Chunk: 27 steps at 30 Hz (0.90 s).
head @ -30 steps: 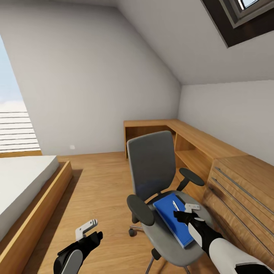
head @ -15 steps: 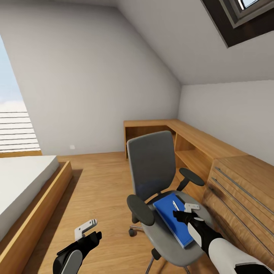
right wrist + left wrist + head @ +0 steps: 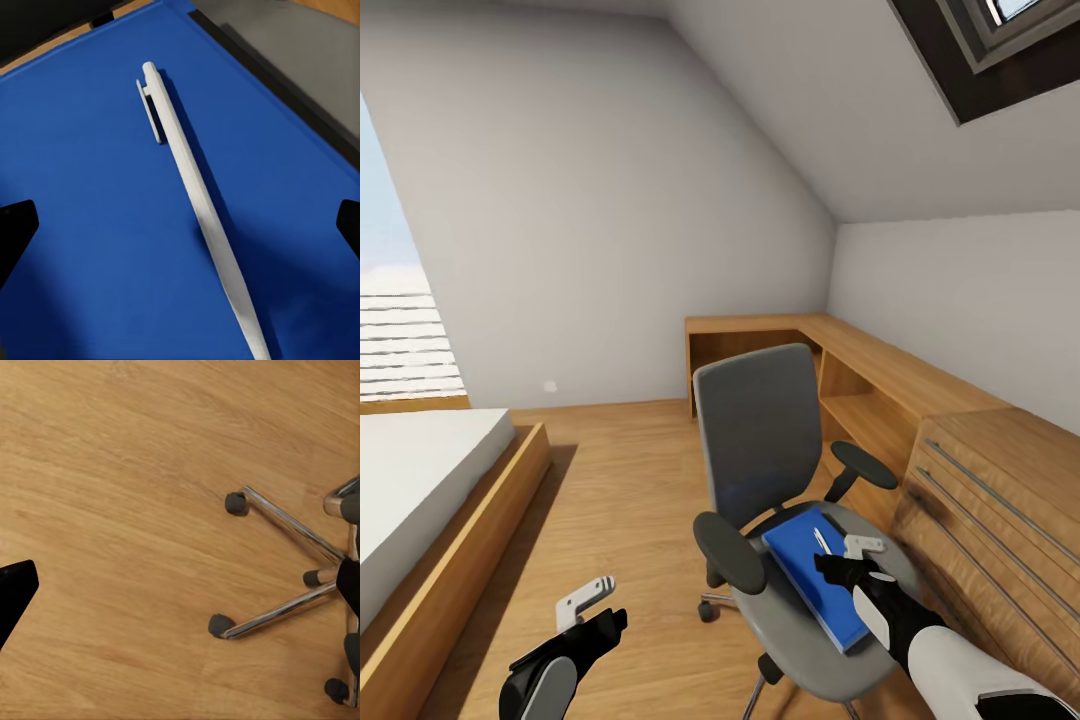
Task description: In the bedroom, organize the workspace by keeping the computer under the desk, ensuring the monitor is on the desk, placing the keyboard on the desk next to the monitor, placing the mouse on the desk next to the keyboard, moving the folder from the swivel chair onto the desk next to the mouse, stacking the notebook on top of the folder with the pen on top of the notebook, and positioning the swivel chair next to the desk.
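The grey swivel chair (image 3: 760,430) stands in front of me on the wood floor. On its seat lies the blue folder (image 3: 807,582), with the pale pen (image 3: 821,540) resting on top. My right gripper (image 3: 848,560) hovers just over the folder, open; in the right wrist view the pen (image 3: 195,187) lies across the folder (image 3: 90,225) between the spread fingertips. My left gripper (image 3: 598,610) hangs open over bare floor to the left of the chair, beside its chrome base (image 3: 285,521). The desk, monitor, keyboard, mouse, computer and notebook are out of view.
A wooden drawer unit (image 3: 990,480) stands close on the right of the chair, joined to a long low wooden shelf counter (image 3: 840,350) along the wall. A white-sheeted bed (image 3: 420,480) fills the left. Open floor (image 3: 620,480) lies between bed and chair.
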Available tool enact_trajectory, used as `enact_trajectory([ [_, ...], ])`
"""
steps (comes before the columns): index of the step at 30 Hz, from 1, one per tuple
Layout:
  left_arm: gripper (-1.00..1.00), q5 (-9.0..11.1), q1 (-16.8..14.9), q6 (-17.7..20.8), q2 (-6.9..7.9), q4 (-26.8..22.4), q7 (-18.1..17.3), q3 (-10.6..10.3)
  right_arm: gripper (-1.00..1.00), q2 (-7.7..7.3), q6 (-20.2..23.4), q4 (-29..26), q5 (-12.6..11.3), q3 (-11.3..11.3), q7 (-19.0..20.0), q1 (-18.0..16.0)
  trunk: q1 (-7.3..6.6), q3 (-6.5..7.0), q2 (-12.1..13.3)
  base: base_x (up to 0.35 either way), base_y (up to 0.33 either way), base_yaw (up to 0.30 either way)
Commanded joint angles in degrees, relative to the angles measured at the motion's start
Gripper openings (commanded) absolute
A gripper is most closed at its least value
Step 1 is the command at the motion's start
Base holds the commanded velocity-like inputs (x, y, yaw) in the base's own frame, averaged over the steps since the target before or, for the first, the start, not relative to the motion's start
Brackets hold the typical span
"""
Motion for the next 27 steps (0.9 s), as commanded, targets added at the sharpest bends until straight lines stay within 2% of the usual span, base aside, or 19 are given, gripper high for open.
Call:
enact_trajectory([
  [1,1.0,0.53,-0.04,0.04,0.0,-0.06,0.57,-0.04,1.0,-0.05,0.26,-0.11,-0.54,0.49,-0.23,-0.01,0.0,-0.06,-0.03,0.099,0.0,0.0],
  [11,1.0,0.51,-0.04,0.09,0.01,-0.02,0.29,-0.06,1.0,-0.05,0.27,-0.09,-0.52,0.51,-0.23,-0.01,0.0,-0.06,-0.03,0.18,0.0,0.0],
  [27,1.0,0.49,-0.04,0.04,0.0,0.04,0.35,-0.06,1.0,-0.04,0.3,-0.09,-0.51,0.53,-0.17,0.0,0.0,-0.06,-0.03,0.018,0.0,0.0],
])
